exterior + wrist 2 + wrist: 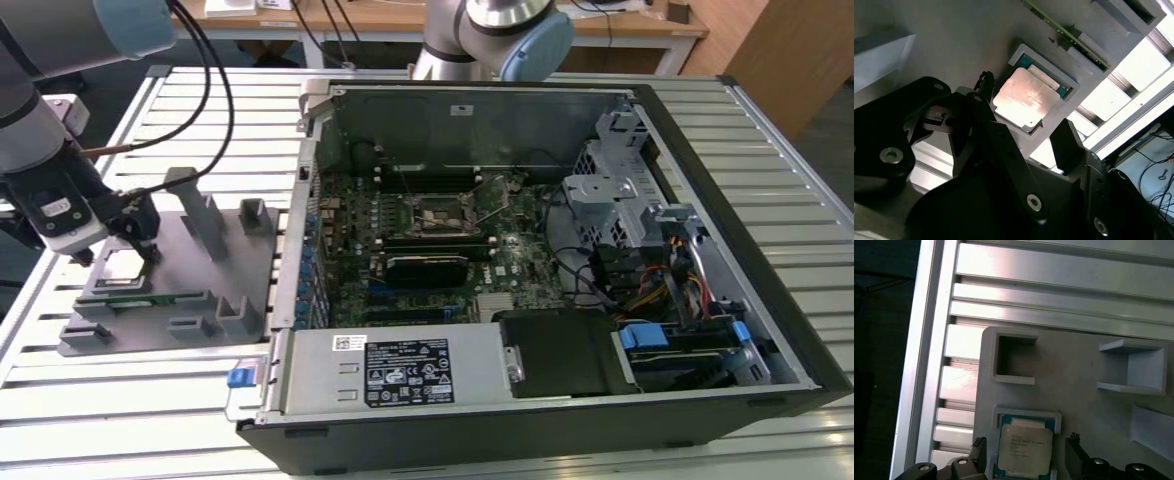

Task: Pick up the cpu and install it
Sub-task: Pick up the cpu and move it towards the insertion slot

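Note:
The cpu (1024,449) is a flat square chip with a shiny metal top, and it lies in a shallow square pocket of the grey holder plate (1079,390). The second wrist view shows the same cpu (1026,97) in that pocket. My gripper (1025,446) is open, with one black fingertip (980,449) on each side of the chip and a small gap on both sides. In the exterior view the gripper (118,250) hangs low over the holder plate (200,255) at the exterior view's left. The black-framed socket (441,213) sits on the motherboard inside the open computer case (721,200).
A green memory stick (154,297) lies in a slot of the holder plate, also seen as the memory stick (1069,37) in the second wrist view. Grey upright posts (200,215) stand on the plate beside the gripper. A second robot arm (494,30) stands behind the case. Everything rests on a slatted aluminium table (774,120).

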{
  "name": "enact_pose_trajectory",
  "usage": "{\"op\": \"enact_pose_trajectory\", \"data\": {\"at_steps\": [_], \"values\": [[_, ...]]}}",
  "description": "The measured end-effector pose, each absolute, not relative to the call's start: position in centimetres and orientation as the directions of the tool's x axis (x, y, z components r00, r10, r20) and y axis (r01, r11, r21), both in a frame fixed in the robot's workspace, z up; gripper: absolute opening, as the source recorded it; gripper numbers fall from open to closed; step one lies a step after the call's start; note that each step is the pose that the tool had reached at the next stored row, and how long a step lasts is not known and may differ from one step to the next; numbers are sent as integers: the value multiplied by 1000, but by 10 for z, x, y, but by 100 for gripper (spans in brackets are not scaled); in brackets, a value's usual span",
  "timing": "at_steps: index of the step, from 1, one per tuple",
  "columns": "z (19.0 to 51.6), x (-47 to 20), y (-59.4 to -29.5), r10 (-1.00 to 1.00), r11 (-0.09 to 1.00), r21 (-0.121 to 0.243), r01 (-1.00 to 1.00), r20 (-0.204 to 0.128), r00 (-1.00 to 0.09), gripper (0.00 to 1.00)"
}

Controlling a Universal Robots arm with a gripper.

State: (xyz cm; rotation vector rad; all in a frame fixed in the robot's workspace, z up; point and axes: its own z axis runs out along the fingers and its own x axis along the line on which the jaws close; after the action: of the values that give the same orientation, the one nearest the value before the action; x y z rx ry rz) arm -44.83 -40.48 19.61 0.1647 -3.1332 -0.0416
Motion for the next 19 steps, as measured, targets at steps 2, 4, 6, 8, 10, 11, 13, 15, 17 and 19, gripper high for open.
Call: {"op": "enact_pose_trajectory", "data": {"at_steps": [2,4,6,8,10,11,13,15,17,19], "values": [[194,-448,-405,-104,994,27,-104,2,-995,72],[193,-448,-405,-104,994,27,-104,2,-995,72],[191,-448,-405,-103,994,27,-103,2,-995,72],[189,-448,-405,-103,994,27,-103,2,-995,72],[188,-448,-405,-102,994,27,-102,2,-995,72],[188,-448,-405,-102,994,27,-102,2,-995,72],[187,-448,-405,-101,995,27,-101,3,-995,72],[187,-448,-405,-101,995,27,-101,2,-995,70],[186,-448,-405,-101,995,27,-101,2,-995,64],[186,-448,-405,-100,995,26,-100,3,-995,64]]}}
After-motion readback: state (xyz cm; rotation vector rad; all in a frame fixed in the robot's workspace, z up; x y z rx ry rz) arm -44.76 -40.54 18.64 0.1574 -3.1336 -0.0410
